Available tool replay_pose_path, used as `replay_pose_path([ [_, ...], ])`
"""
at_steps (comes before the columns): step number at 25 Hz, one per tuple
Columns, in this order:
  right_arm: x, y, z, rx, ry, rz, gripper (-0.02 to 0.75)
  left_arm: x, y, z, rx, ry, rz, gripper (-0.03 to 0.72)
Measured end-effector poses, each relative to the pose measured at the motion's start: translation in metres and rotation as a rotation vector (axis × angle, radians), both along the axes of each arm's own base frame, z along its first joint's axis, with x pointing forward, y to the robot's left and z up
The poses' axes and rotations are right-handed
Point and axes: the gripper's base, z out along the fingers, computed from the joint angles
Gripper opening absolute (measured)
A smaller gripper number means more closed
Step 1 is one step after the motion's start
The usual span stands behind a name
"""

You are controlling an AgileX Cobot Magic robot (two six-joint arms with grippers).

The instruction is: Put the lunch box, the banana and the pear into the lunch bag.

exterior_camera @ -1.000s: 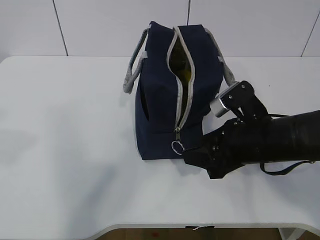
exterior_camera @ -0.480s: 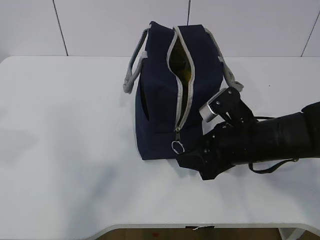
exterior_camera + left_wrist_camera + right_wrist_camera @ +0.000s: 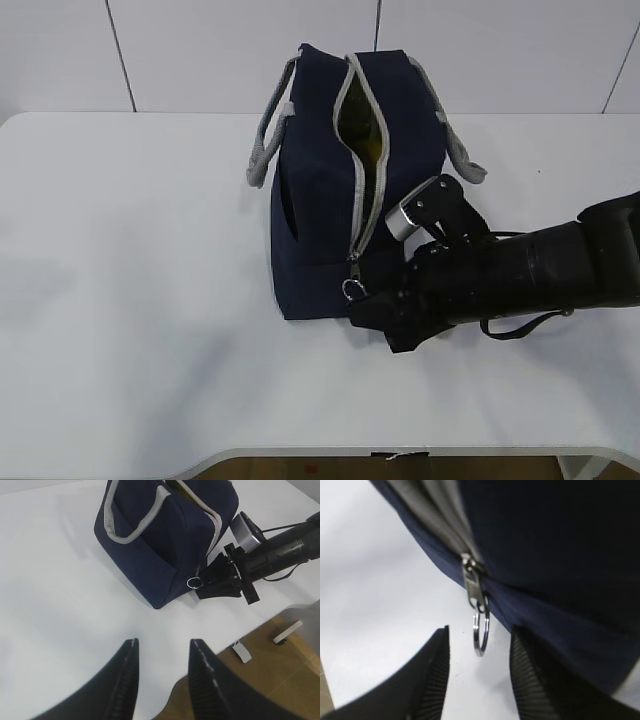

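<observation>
1. The right gripper [image 3: 477,680] sat low at the near end of the bag [image 3: 330,190], its fingers [image 3: 432,680] apart with the ring pull [image 3: 481,630] hanging in the gap between them. Neither pad touched the ring in the wrist view, so nothing was held.
2. The left gripper [image 3: 162,672] hung well off from the bag, over bare counter [image 3: 130,280], part open and empty.
3. The zipper [image 3: 362,190] ran away from the right gripper along the top of the bag and stood open for most of its length. The slider [image 3: 471,582] sat at the end nearest that gripper, just above the ring.
4. Through the gap in the zipper something yellow [image 3: 368,145] showed inside the bag. I could not tell whether it was the banana, the pear or both.
5. The lunch box was not seen anywhere, and no fruit lay on the counter. Judging by that, all three things were probably already inside the bag, though the pictures did not prove it for the box.
6. As a judgement, the packing looked done or nearly so. The step in hand seemed to be taking the ring pull, most likely to draw the zipper shut.
7. What was left, as far as shown: closing the fingers on the ring.
</observation>
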Motion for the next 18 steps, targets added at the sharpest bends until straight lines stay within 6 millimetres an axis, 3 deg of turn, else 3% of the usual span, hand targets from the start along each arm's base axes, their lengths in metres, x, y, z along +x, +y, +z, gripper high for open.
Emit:
replay_pose_path([
  [6, 0.0000, 0.0001, -0.0004, -0.006, -0.010, 0.010, 0.118, 0.0000, 0.0000, 0.0000, 0.000, 0.000, 0.000, 0.257],
  [18, 0.0064, 0.0038, 0.0081, 0.020, -0.046, 0.029, 0.094, 0.0001, 0.0000, 0.0001, -0.001, -0.001, 0.000, 0.257],
])
